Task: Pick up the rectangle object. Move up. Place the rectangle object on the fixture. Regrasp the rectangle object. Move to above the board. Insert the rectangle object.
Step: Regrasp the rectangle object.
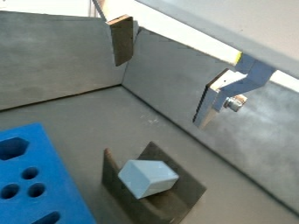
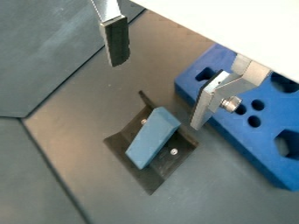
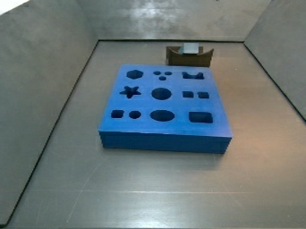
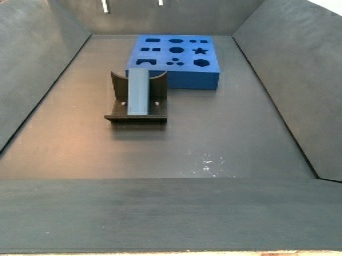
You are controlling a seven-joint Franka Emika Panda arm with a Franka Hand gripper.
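The grey floor [image 4: 201,150] carries two things: the board [image 4: 177,62] lies flat at the far end, and the fixture [image 4: 136,112] stands just nearer, left of the middle. The claw [image 2: 163,79] hangs open above the fixture.

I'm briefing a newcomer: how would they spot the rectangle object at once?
Start at the big blue board; the dark fixture stands on the floor beside it. The rectangle object leans in that bracket, the only pale grey-blue block here, plain and smooth. The gripper hangs open above it, holding nothing.
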